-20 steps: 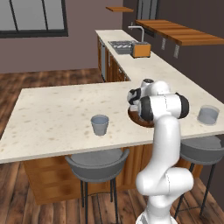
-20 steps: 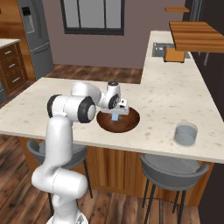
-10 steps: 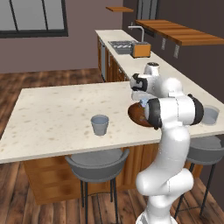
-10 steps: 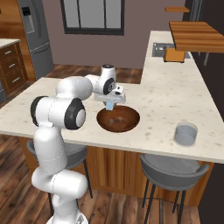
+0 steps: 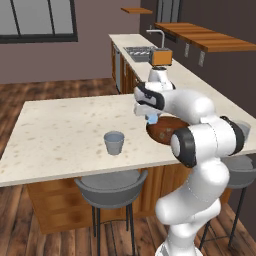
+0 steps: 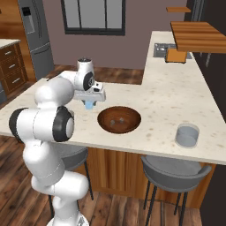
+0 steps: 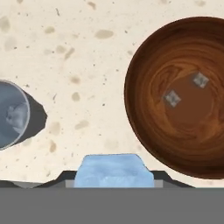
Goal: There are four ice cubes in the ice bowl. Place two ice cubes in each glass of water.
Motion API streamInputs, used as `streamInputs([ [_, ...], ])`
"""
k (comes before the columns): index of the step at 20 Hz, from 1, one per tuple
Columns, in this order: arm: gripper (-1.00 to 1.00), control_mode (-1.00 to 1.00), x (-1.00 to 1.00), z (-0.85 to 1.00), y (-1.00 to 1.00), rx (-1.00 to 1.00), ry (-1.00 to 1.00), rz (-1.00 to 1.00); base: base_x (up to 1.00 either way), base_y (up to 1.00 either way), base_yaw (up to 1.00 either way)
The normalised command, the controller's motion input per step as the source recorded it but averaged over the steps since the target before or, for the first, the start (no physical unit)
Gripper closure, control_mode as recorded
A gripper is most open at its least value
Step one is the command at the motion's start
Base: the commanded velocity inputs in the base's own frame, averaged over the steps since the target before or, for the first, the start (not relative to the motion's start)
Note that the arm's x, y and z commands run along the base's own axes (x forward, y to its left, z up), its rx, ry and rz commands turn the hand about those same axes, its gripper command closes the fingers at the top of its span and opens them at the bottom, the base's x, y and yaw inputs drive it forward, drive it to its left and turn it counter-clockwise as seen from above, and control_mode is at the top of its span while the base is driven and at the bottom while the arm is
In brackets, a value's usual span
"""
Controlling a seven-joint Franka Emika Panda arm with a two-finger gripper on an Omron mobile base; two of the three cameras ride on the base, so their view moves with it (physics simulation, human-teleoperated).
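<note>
Ice, a pale blue translucent cube (image 7: pixel 114 170), sat pinched between the two dark fingers of the white arm's gripper (image 6: pixel 90 104), raised over the speckled cream stone counter (image 6: pixel 176 101) just beside the shallow round reddish-brown wooden bowl (image 6: pixel 104 124). Two more small pale cubes (image 7: pixel 172 98) lay apart on the bowl's floor. One short grey-blue tumbler of water (image 5: pixel 114 143) stood well apart on open counter, something pale showing inside it in the hand view; the other tumbler (image 6: pixel 187 135) stood near the counter's front edge. Grey stools (image 6: pixel 176 170) were tucked below.
</note>
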Motion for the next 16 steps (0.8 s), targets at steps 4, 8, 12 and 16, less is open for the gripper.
streamInputs([
  [4,1.0,-1.0,-0.07,-0.01,1.0,0.0,0.04,0.0,0.0,0.0,0.0],
  [8,1.0,-1.0,0.02,-0.01,1.0,0.0,0.0,0.0,0.0,0.0,0.0],
  [12,1.0,-1.0,0.16,-0.13,1.0,0.0,0.01,0.0,0.0,0.0,0.0],
  [16,1.0,-1.0,0.08,-0.24,0.86,-0.01,0.04,0.0,0.0,0.0,0.0],
])
